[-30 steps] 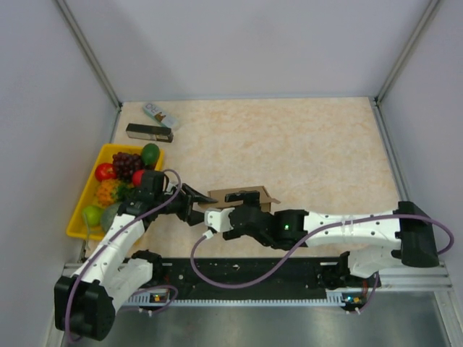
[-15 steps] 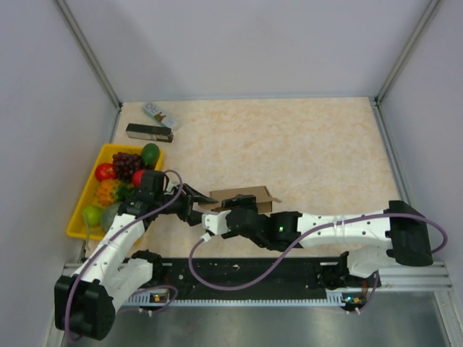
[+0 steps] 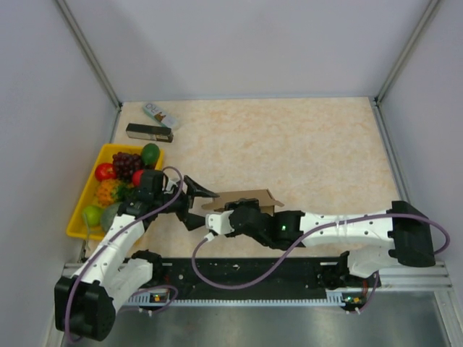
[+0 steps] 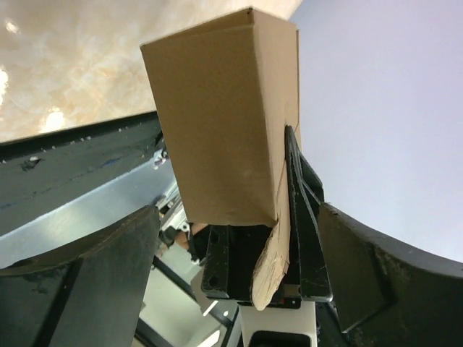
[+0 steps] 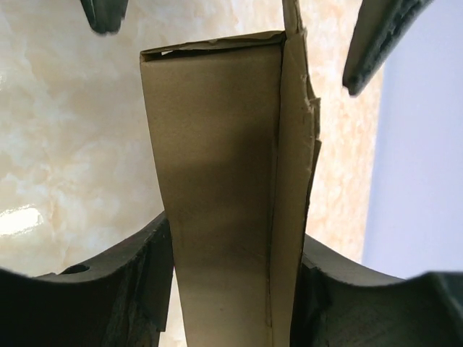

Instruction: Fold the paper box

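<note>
The paper box [image 3: 249,196], a brown cardboard carton folded into a narrow sleeve, is near the table's front edge between the two arms. My right gripper [image 3: 233,215] is shut on it. In the right wrist view the paper box [image 5: 221,181] fills the gap and both fingers [image 5: 141,275] press its sides. My left gripper [image 3: 200,204] is open at the carton's left end. The left wrist view shows the paper box [image 4: 217,123] between its wide-spread fingers [image 4: 108,278], apart from both. A loose rounded tab hangs at that end.
A yellow tray [image 3: 78,219] of fruit sits at the left, close to the left arm. A slim black box [image 3: 150,132] and a small white packet [image 3: 160,114] lie at the back left. Grey walls enclose the table on three sides.
My left gripper has opened wide and let go of the carton's left end. My right gripper has closed onto the carton's sides.
</note>
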`<state>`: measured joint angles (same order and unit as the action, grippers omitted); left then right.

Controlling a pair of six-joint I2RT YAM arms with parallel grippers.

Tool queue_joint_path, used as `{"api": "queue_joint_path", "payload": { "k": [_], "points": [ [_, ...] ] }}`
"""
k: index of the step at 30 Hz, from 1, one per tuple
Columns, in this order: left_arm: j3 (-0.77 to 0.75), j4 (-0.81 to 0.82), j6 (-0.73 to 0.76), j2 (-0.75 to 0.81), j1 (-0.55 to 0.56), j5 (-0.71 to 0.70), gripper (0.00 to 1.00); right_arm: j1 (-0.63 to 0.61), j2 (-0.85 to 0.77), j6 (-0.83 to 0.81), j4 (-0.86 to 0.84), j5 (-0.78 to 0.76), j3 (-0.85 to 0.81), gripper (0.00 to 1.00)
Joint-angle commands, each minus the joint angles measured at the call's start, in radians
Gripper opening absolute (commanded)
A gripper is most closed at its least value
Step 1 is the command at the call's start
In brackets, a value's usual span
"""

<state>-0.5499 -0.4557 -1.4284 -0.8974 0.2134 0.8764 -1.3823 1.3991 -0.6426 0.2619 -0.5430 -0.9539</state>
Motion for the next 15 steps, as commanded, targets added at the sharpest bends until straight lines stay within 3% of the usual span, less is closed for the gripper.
{"api": "queue_joint_path", "payload": {
  "k": [1,5,7,10,15],
  "points": [
    [-0.06,-0.037,0.221,-0.027,-0.041,-0.103,0.97,0.034,-0.049,0.089,0.059,0.077,-0.008,0.34],
    [-0.209,-0.22,0.494,-0.044,-0.111,-0.35,0.98,0.092,-0.063,0.145,0.157,0.198,-0.037,0.33],
    [-0.243,-0.235,0.609,-0.025,-0.134,-0.474,0.98,0.124,-0.058,0.167,0.224,0.285,-0.068,0.34],
    [-0.269,-0.193,0.703,0.026,-0.141,-0.52,0.94,0.204,-0.008,0.198,0.335,0.412,-0.14,0.34],
    [-0.236,-0.089,0.764,0.106,-0.14,-0.469,0.89,0.331,0.099,0.225,0.456,0.617,-0.258,0.35]
  ]
}}
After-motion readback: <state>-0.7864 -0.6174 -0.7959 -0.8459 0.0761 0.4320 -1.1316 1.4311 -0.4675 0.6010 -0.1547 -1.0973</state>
